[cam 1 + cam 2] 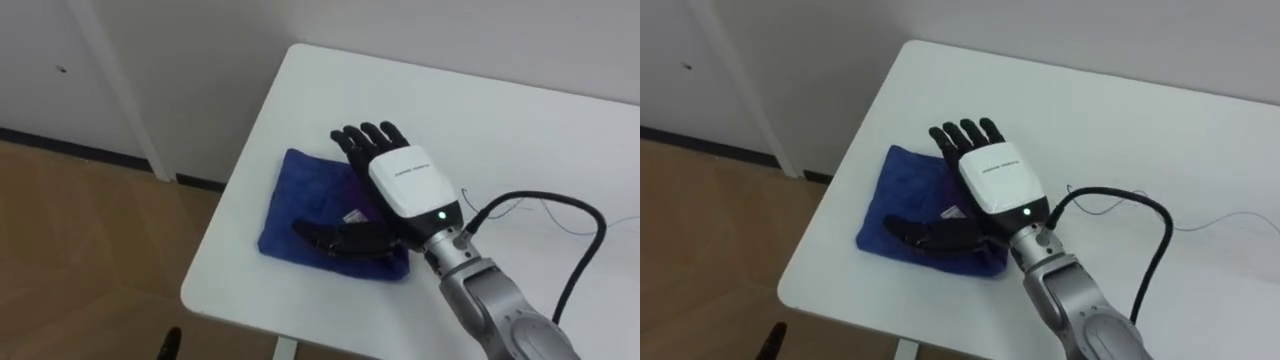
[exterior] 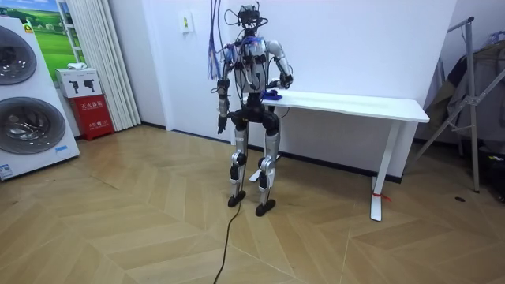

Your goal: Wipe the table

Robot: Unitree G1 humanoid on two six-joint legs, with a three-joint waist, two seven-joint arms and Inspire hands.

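A blue cloth [image 1: 300,205] [image 1: 902,195] lies flat on the white table [image 1: 500,120] [image 1: 1140,130], close to its near left corner. My right hand [image 1: 402,180] [image 1: 992,172] hovers palm down just above the cloth's right half, open, with fingers straight toward the wall and the thumb stretched left across the cloth's near edge. In the room view I stand at the table's [image 2: 355,104] left end with that arm over the cloth [image 2: 272,96]. My left hand [image 2: 222,126] hangs at my side.
The table's left edge and near edge run close to the cloth, with wooden floor [image 1: 80,260] below. White tabletop stretches to the right. Washing machines [image 2: 24,102] and a red box [image 2: 95,114] stand at the room view's left, a rack [image 2: 473,87] at its right.
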